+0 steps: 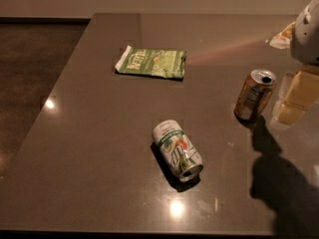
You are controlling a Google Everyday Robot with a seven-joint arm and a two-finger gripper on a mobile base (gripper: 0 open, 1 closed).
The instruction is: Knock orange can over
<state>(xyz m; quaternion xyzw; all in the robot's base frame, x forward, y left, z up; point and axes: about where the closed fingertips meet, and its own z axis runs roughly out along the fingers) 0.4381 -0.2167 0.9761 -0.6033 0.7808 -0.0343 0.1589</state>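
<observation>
The orange can [254, 96] stands on the dark table [89, 133] at the right side, its silver top with the open mouth facing up and slightly right. My gripper [295, 98] is pale yellow and hangs at the right edge of the view, just right of the can with a narrow gap between them. The white arm housing [306, 31] sits above it. The arm's shadow falls on the table in front of the can.
A white-and-green can [177, 150] lies on its side near the table's middle front. A green chip bag [152, 62] lies flat at the back. My gripper's other finger shows at the back right. The table's left edge borders dark floor.
</observation>
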